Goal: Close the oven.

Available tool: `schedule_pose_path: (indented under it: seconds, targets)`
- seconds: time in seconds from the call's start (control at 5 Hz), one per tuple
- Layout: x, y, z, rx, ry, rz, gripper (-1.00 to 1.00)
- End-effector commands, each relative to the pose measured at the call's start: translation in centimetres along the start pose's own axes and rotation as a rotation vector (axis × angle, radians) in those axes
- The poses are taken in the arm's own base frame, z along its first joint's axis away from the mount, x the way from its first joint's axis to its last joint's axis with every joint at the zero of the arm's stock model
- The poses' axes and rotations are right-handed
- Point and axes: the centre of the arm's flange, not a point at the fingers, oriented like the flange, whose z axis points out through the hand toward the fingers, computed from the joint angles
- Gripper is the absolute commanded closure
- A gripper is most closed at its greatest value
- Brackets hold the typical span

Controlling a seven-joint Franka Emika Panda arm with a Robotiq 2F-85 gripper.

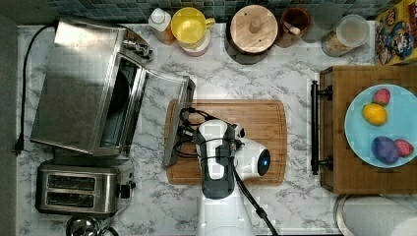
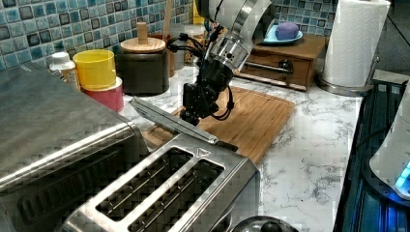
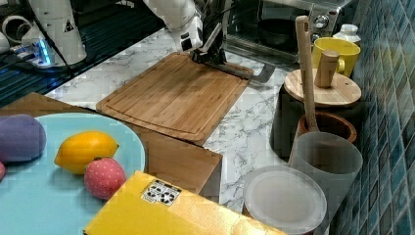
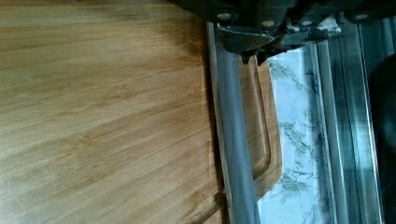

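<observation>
The stainless-steel oven (image 1: 78, 93) stands at the top view's left, its dark interior exposed. Its glass door (image 1: 164, 105) is folded down, tilted a little above flat, and reaches over the cutting board's edge. The door's metal bar handle (image 4: 233, 140) runs along the free edge. My gripper (image 2: 191, 116) is down at that edge, right beside the handle bar and close above the board. Seen from the wrist, the gripper (image 4: 253, 55) has its fingertips drawn together, shut, with nothing between them. The right view has the gripper (image 3: 208, 56) against the raised door edge.
A bamboo cutting board (image 1: 255, 128) lies under my arm. A two-slot toaster (image 1: 78, 189) sits in front of the oven. A yellow cup (image 1: 189, 24), a lidded dark canister (image 1: 253, 29) and jars line the tiled wall. A wooden box (image 1: 339, 162) carries a blue plate of fruit.
</observation>
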Motion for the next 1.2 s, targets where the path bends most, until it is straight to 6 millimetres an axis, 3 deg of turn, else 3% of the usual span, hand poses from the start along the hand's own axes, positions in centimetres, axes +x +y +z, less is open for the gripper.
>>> schedule_pose_path:
  seconds: [0.2,0.6,0.8,1.0,1.2]
  targets:
    - [2.1,-15.8,-3.0,0.141,0.123,-0.256,1.0]
    - [1.0,-22.9,-4.5,0.089,0.128,-0.292,1.0]
    - [1.3,-25.2,-4.5,0.052,0.108,-0.273,1.0]
    - [1.4,-29.1,-3.8,-0.082,0.13,-0.26,1.0]
    - [3.0,-32.5,-2.8,-0.297,0.087,-0.22,1.0]
